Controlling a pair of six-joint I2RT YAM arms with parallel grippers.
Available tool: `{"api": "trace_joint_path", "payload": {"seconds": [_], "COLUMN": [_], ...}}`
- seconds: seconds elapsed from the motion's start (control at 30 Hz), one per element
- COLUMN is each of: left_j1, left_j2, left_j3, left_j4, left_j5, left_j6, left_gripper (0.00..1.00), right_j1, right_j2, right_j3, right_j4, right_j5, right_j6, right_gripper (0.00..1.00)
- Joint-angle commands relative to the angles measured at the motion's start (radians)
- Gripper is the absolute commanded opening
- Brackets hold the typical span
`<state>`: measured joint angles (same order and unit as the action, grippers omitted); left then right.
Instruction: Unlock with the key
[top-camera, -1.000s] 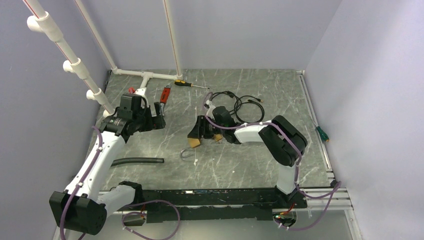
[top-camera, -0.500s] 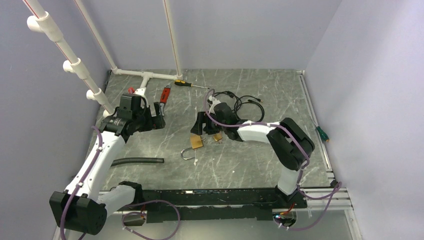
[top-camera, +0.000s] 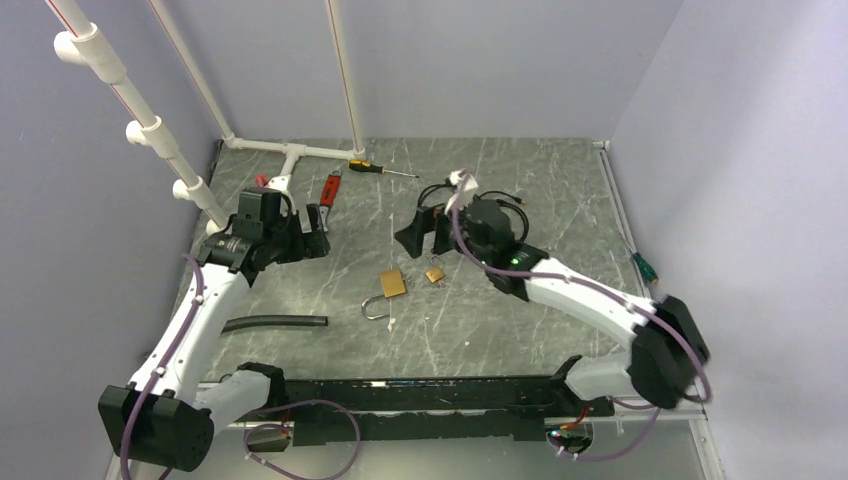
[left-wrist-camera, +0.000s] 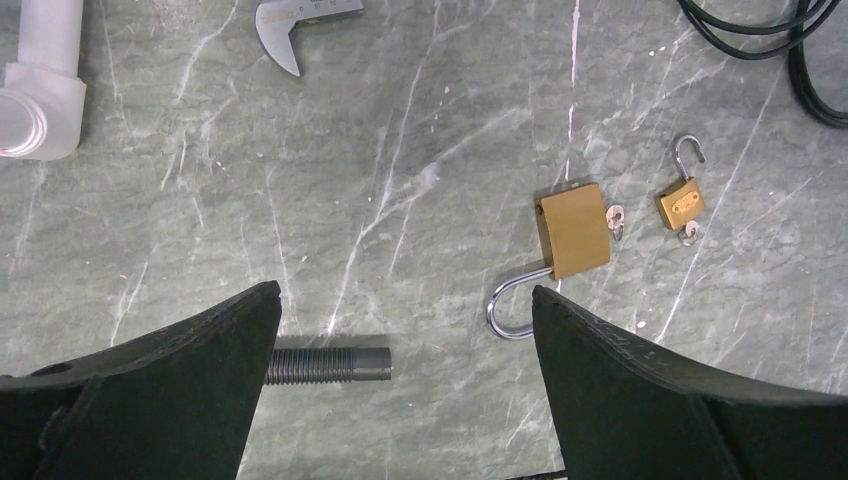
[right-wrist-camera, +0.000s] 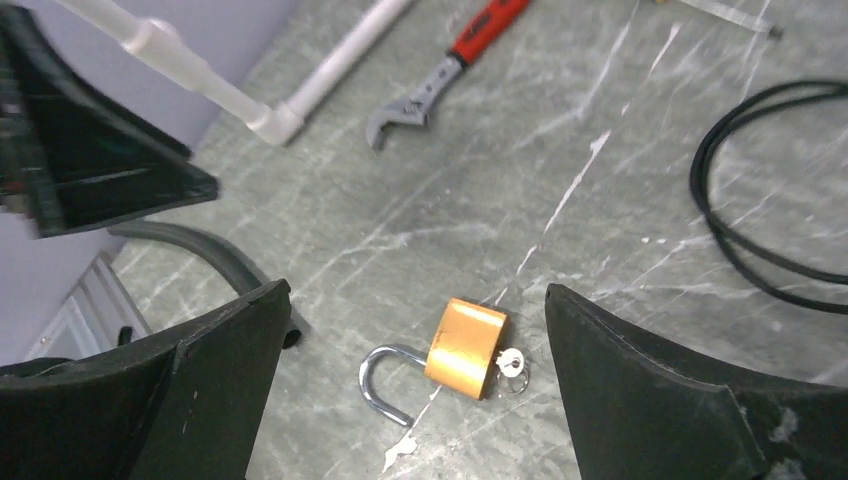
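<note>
A large brass padlock (top-camera: 392, 283) lies on the grey marble table with its steel shackle (top-camera: 372, 307) swung open. A small silver key (right-wrist-camera: 509, 363) sticks in its bottom end. It also shows in the left wrist view (left-wrist-camera: 573, 230) and the right wrist view (right-wrist-camera: 466, 347). A smaller brass padlock (top-camera: 435, 272) lies beside it, shackle open too (left-wrist-camera: 681, 203). My right gripper (top-camera: 424, 235) is open and empty, raised behind the padlocks. My left gripper (top-camera: 312, 237) is open and empty, far left of them.
A black ribbed hose (top-camera: 275, 322) lies at the front left. A red-handled wrench (top-camera: 329, 189) and a screwdriver (top-camera: 380, 168) lie at the back by white pipes (top-camera: 290, 152). A black cable coil (top-camera: 490, 208) sits behind the right gripper. A green-handled tool (top-camera: 643, 267) lies at the right edge.
My right gripper has let go of the large padlock and drawn back and up, away from it. The padlock now lies free with its shackle open. The left arm has not moved.
</note>
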<state>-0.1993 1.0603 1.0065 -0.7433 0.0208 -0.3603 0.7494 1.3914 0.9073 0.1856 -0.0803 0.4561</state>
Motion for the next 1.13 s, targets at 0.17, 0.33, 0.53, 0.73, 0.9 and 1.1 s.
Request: {"api": "trace_joint_path", "payload": {"seconds": [0.17, 0.33, 0.53, 0.73, 0.9, 1.1], "left_j1": [0.008, 0.008, 0.008, 0.008, 0.008, 0.007], "left_j2": [-0.041, -0.063, -0.094, -0.101, -0.102, -0.101], "left_j3": [0.029, 0.014, 0.005, 0.004, 0.003, -0.004], "left_j4": [0.039, 0.041, 0.05, 0.042, 0.045, 0.047], "left_j5": [0.027, 0.02, 0.016, 0.021, 0.029, 0.038], "left_j6": [0.012, 0.012, 0.013, 0.014, 0.012, 0.009], "left_gripper": [0.99, 1.0, 0.99, 0.99, 0.99, 0.99], "right_j1": [0.031, 0.03, 0.03, 0.03, 0.03, 0.029], "right_j2": [-0.428, -0.623, -0.813, -0.907, -0.877, -0.856], "right_j3": [-0.223, -0.346, -0.42, -0.488, -0.483, -0.466], "right_j4": [0.082, 0.039, -0.064, -0.041, -0.015, 0.007], "right_j5": [0.227, 0.328, 0.406, 0.432, 0.409, 0.399], "right_j6": [-0.102, -0.065, -0.01, 0.011, 0.039, 0.04], "right_gripper": [1.0, 1.0, 1.0, 1.0, 1.0, 1.0]}}
